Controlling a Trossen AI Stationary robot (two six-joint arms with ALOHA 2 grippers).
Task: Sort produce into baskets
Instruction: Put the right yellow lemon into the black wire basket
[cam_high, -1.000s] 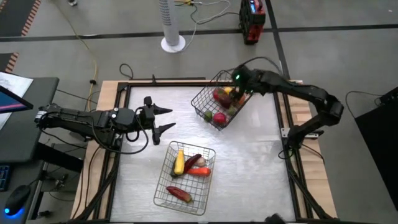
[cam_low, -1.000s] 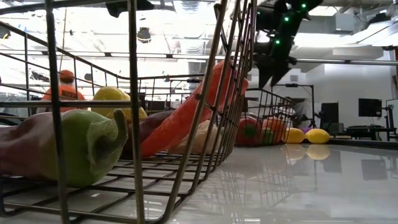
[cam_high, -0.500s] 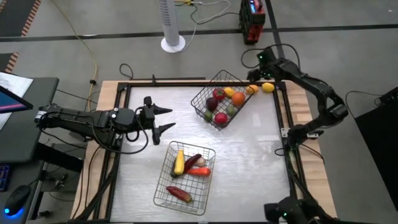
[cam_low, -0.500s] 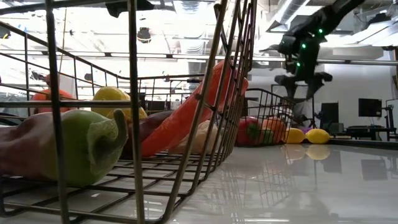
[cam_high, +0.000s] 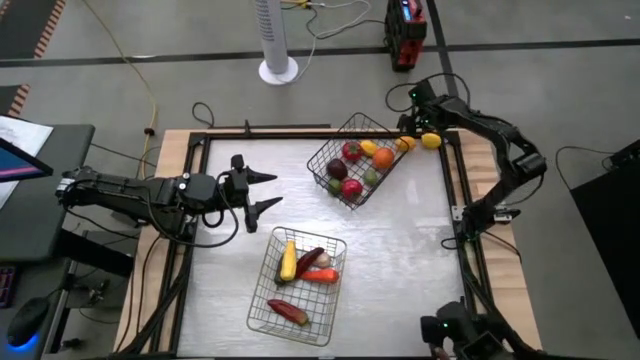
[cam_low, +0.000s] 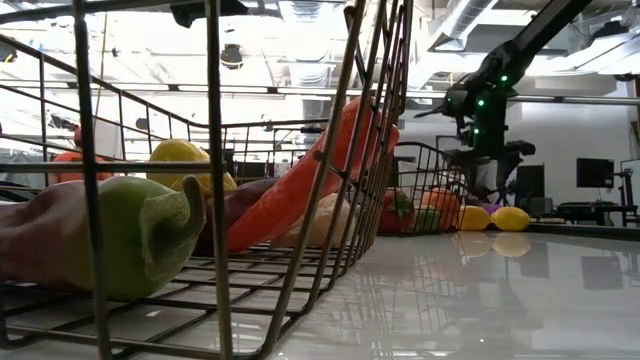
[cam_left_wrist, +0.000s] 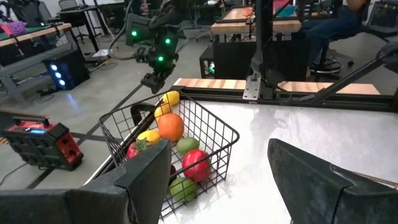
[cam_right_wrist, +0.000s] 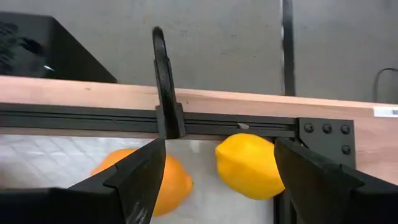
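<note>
Fingers of the right gripper (cam_right_wrist: 214, 180) hang wide over the two lemons by the counter's corner; next, descend and grasp one. Left fingers (cam_high: 262, 192) wait wide.

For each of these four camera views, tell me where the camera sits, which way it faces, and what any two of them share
High: overhead, straight down on the table; both arms show.
Low: at tabletop height, through the near basket; the right arm shows beyond.
Left wrist: past the open left gripper toward the far basket.
Right wrist: between the open right gripper fingers, over the two lemons.
Shared: all four views show the lemons.
</note>
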